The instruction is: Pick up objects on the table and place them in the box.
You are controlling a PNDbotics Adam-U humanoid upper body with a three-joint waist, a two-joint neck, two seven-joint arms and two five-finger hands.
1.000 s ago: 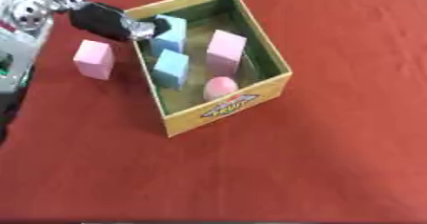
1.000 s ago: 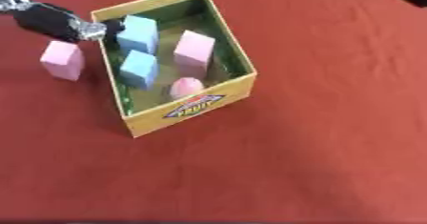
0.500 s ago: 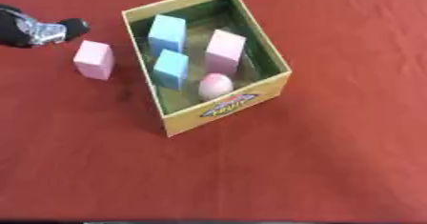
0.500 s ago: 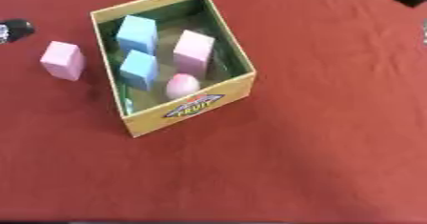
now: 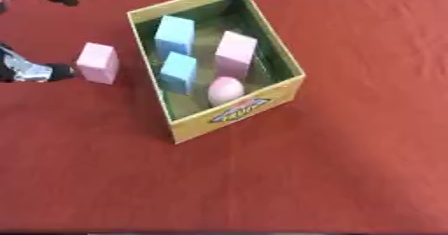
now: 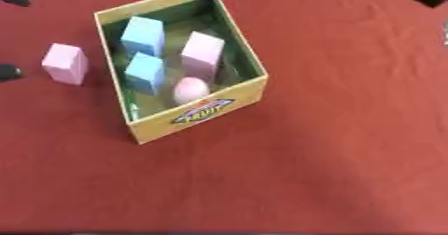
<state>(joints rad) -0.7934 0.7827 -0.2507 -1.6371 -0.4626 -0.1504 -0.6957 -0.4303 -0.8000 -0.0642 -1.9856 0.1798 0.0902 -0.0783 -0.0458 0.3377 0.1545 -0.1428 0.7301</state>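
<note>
Standing upright on the red tablecloth (image 5: pixel 350 169), a pink rectangular block (image 5: pixel 97 63) waits just left of the yellow cardboard box with green inner walls (image 5: pixel 241 114). Inside that box we see two light-blue blocks (image 5: pixel 174 35), a taller pink block (image 5: pixel 235 54) and a pink egg-shaped object (image 5: pixel 225 89) near the front wall. Our left hand (image 5: pixel 33 72), black and silver, reaches in from the left edge, one fingertip just beside the loose pink block; its fingers are spread wide. Another dark part of the left hand shows at the upper left corner. A dark shape crosses the top right corner of the right eye view; we cannot make out what it is.
</note>
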